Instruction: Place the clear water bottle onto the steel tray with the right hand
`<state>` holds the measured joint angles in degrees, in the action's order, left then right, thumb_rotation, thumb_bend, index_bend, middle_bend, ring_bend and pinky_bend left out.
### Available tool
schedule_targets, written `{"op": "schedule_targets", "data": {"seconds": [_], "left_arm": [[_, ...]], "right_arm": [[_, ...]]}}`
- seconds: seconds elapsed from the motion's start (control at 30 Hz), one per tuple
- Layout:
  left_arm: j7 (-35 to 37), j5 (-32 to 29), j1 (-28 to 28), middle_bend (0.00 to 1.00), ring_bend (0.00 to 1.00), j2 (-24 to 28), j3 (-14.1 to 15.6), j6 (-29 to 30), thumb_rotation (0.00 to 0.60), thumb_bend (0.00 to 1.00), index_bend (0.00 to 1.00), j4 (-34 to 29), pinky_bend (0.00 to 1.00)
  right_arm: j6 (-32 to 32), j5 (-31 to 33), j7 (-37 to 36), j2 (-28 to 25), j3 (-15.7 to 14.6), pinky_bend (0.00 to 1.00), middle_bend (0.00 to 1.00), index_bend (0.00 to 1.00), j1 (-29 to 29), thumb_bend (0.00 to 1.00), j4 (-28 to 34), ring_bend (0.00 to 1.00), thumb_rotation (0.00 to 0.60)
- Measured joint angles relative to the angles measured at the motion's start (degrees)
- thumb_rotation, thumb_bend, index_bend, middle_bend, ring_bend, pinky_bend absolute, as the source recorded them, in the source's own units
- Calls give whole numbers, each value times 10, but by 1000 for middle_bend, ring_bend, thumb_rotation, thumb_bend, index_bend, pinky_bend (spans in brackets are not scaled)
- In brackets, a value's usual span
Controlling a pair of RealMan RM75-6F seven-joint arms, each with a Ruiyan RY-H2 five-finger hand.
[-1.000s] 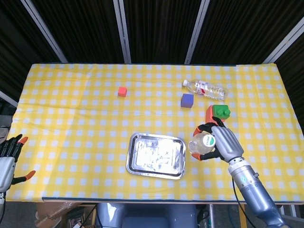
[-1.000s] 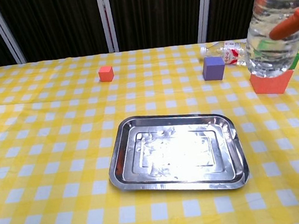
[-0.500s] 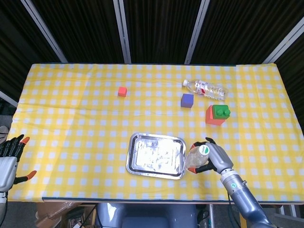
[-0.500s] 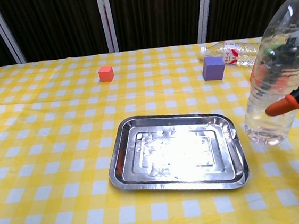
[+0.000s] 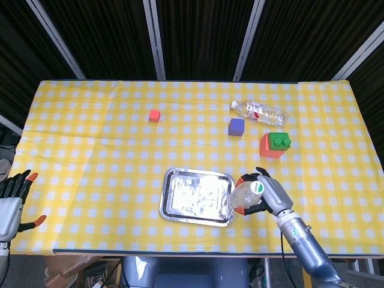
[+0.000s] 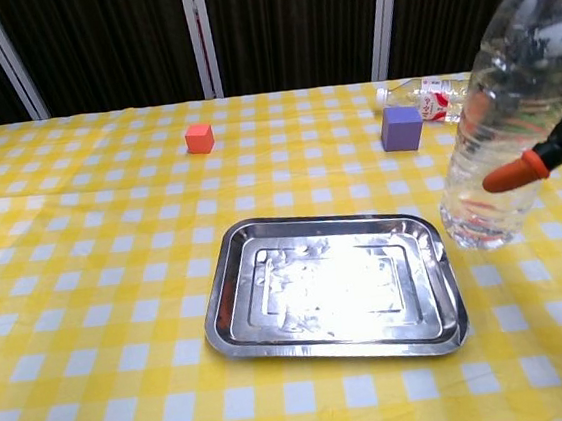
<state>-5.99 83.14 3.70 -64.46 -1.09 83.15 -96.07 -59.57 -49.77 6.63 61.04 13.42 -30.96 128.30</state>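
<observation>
water bottle [image 6: 507,116] gripped upright by right hand [image 5: 268,193], held just right of tray [image 6: 234,321] rim | to be carried left over tray centre, lowered level, then released | left hand [image 5: 11,201] idle, fingers apart

Two bottles [image 5: 243,195] [image 5: 258,111], one tray [image 5: 197,196], four blocks [image 5: 155,116] [image 5: 236,126] [image 5: 270,146] [image 5: 279,141].

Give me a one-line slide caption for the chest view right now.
Right hand holds the clear plastic water bottle upright, just right of the rectangular steel tray, not yet over it.
</observation>
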Motion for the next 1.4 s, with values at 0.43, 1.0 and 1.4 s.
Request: {"op": "schedule_targets", "data": {"seconds": [0.43, 1.0, 1.4], "left_arm": [[19, 5, -4, 0, 0, 10, 2, 5, 600, 150, 49, -3, 0], [-4, -5, 0, 0, 0, 0, 1, -4, 600, 151, 49, 0, 0], [-3, -5, 0, 0, 0, 1, 2, -6, 600, 150, 49, -2, 0]], "right_arm": [[-7, 89, 71, -109, 57, 0, 591, 759, -72, 482, 67, 273, 600], [-3, 2, -14, -3, -32, 0, 591, 761, -10, 494, 5, 274, 600], [7, -69, -217, -82, -36, 0, 591, 765, 77, 493, -124, 274, 600]]}}
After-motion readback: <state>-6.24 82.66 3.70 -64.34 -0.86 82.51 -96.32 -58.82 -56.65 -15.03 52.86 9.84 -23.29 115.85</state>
